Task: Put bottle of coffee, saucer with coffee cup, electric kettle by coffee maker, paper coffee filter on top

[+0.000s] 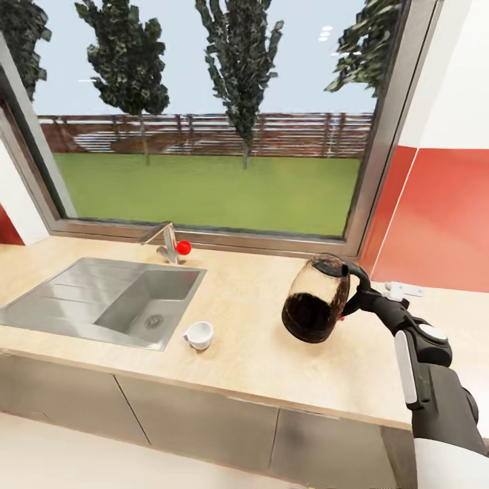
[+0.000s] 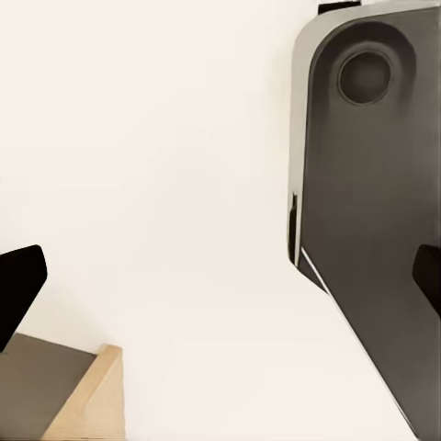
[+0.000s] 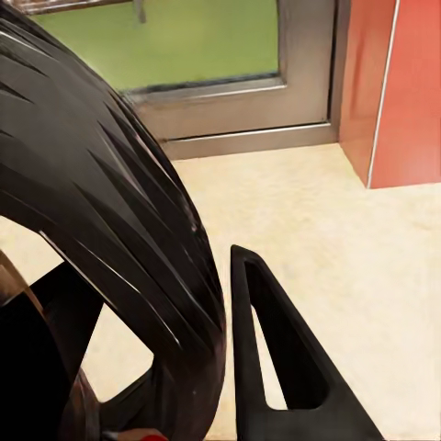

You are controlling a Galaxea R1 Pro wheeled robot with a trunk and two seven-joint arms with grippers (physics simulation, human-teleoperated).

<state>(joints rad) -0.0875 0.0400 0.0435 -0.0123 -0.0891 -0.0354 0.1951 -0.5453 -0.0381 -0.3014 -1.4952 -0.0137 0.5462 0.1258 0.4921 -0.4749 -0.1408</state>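
Electric kettle point(image 1: 315, 299) in right gripper's point(image 1: 356, 299) clasp

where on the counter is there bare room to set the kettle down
The right gripper holds the electric kettle by its handle above the countertop. Bare patches: between the coffee cup and the kettle, and back toward the window sill right of the faucet. The sink takes up the left.
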